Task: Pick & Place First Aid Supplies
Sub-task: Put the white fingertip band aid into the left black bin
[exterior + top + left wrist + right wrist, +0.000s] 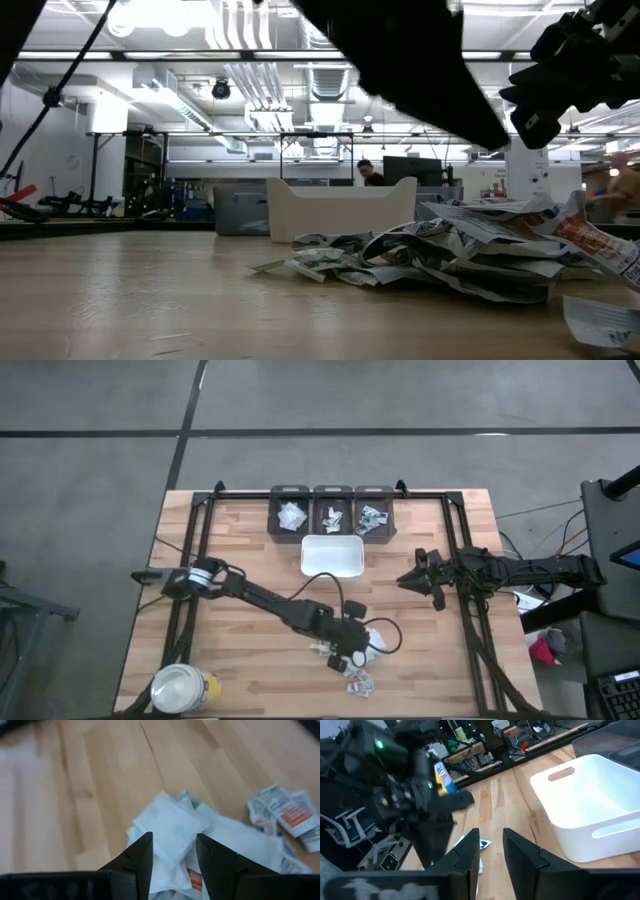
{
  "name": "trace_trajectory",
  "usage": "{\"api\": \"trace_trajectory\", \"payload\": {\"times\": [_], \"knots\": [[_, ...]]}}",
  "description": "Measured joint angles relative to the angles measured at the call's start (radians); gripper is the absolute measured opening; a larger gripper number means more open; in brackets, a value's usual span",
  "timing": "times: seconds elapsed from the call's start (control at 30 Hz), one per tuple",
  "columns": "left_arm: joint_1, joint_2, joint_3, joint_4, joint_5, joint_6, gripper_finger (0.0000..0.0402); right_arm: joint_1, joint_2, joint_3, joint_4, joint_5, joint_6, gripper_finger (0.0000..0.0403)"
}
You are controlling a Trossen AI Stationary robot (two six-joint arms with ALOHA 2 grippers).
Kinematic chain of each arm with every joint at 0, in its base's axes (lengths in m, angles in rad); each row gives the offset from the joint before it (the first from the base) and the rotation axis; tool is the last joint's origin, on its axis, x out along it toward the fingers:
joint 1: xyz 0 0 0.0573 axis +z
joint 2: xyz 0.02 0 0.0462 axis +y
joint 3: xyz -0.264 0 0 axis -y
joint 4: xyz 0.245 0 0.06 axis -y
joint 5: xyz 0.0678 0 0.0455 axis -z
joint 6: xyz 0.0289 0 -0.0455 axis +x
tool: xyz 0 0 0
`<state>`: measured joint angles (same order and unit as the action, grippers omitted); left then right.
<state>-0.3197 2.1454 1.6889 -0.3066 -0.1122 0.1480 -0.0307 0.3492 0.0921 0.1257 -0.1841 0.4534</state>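
The first aid supplies (pixel 358 665) lie in a loose heap of small paper packets on the wooden table, near its front edge. The heap also shows in the low view (pixel 450 255). My left gripper (pixel 348 650) hangs open just over the heap, pointing slantwise down. In its wrist view, a white packet (pixel 170 827) shows between the spread fingers of the left gripper (pixel 173 855); I cannot see them touch it. A white tray (pixel 332 555) stands behind the heap. My right gripper (pixel 404 580) waits open at the right, held level above the table with nothing between its fingers (pixel 491 852).
Three dark bins (pixel 332 512) with packets in them stand in a row behind the tray. A yellow jar with a white lid (pixel 183 688) stands at the near left corner. Red-printed sachets (pixel 292 815) lie beside the heap. Bare wood lies to the left.
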Motion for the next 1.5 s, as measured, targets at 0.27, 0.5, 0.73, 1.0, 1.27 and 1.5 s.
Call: {"api": "trace_trajectory", "payload": {"times": [0.27,0.5,0.73,1.0,1.27,1.5], "knots": [[-0.005,0.030,0.044,-0.018,0.003,-0.016,0.0145,0.000,0.000,0.000,-0.048,0.000,-0.057,0.0073],[-0.004,0.032,0.042,-0.048,0.001,-0.002,0.0145,0.000,0.000,-0.001,-0.044,0.001,-0.061,0.0080],[-0.004,0.032,0.041,-0.060,-0.013,0.036,0.0145,0.000,0.000,-0.001,-0.042,0.001,-0.060,0.0089],[-0.004,0.032,0.041,-0.091,-0.016,0.078,0.0145,0.000,0.000,-0.001,-0.041,0.001,-0.050,0.0081],[-0.004,0.050,0.041,-0.087,-0.016,0.107,0.0145,0.000,0.000,-0.001,-0.040,0.002,-0.049,0.0080],[-0.003,0.051,0.041,-0.080,-0.016,0.112,0.0145,0.000,0.000,-0.001,-0.040,0.003,-0.049,0.0089]]}}
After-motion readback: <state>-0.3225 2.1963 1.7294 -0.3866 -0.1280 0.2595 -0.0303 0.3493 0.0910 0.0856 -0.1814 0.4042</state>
